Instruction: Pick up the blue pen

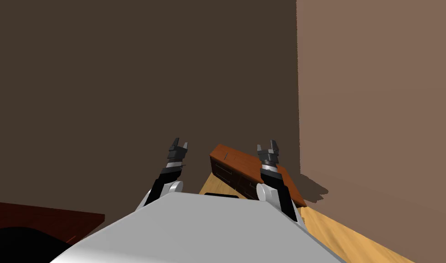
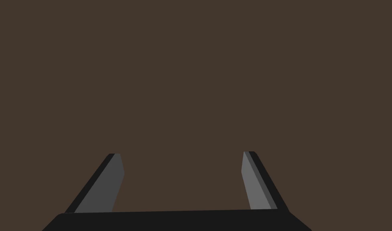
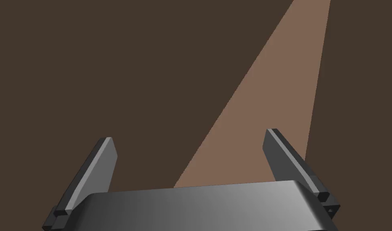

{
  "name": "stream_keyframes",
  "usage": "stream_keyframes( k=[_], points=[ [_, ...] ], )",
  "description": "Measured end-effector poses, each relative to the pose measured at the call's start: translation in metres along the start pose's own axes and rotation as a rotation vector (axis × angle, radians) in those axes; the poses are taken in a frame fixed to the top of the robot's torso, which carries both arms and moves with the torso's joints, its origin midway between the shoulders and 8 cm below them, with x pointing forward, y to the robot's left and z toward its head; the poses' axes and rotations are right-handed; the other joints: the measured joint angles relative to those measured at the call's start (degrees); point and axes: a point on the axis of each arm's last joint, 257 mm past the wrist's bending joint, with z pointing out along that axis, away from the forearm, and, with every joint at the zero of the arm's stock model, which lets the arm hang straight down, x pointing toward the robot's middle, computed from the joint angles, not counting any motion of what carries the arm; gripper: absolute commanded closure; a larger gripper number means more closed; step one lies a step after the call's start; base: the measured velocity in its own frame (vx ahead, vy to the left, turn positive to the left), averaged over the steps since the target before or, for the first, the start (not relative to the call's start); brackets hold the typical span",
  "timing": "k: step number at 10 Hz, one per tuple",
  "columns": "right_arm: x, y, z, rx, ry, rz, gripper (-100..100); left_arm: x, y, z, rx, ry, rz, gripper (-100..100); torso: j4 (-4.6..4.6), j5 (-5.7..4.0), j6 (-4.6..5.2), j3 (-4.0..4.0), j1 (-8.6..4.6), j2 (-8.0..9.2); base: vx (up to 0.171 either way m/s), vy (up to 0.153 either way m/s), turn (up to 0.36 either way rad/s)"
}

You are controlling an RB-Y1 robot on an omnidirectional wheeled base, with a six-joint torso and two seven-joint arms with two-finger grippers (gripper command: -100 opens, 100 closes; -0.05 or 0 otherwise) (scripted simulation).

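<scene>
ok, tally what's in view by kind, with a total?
Grippers: 2, left gripper and right gripper, jaws open.
Furniture: 2, drawer cabinet and dark red-brown top.
Small things: 1, thin dark item on the cabinet, possibly the pen.
Total: 5.

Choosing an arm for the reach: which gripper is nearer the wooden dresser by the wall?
Right. The right gripper is raised in line with the dresser; the left gripper is raised off to its left side. Both are open.
</scene>
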Motion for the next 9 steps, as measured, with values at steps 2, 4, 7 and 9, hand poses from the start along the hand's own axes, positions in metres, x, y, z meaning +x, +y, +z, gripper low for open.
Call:
stream_keyframes(
  k=[2, 4, 7, 9],
  points=[
    [0.013, -0.011, 0.000, 0.024, 0.057, -0.046, -100, 0.000, 0.000, 0.000, 0.000, 0.000, 0.000, 0, -0.01, 0.00, -0.01, -0.02, -0.02, -0.04, 0.013, -0.004, 0.129],
    [0.027, -0.026, -0.003, 0.054, 0.125, -0.103, -100, 0.000, 0.000, 0.000, 0.000, 0.000, 0.000, 0, -0.02, -0.01, -0.02, -0.04, -0.03, -0.07, 0.018, -0.003, 0.162],
    [0.049, -0.053, -0.014, 0.099, 0.230, -0.190, -100, 0.000, 0.000, 0.000, 0.000, 0.000, 0.000, 0, -0.02, -0.01, 0.01, -0.05, -0.02, -0.08, 0.017, -0.004, 0.138],
    [0.064, -0.076, -0.023, 0.132, 0.311, -0.257, -100, 0.000, 0.000, 0.000, 0.000, 0.000, 0.000, 0, -0.02, 0.00, -0.03, -0.06, -0.01, -0.11, 0.020, -0.003, 0.175]
  ],
)
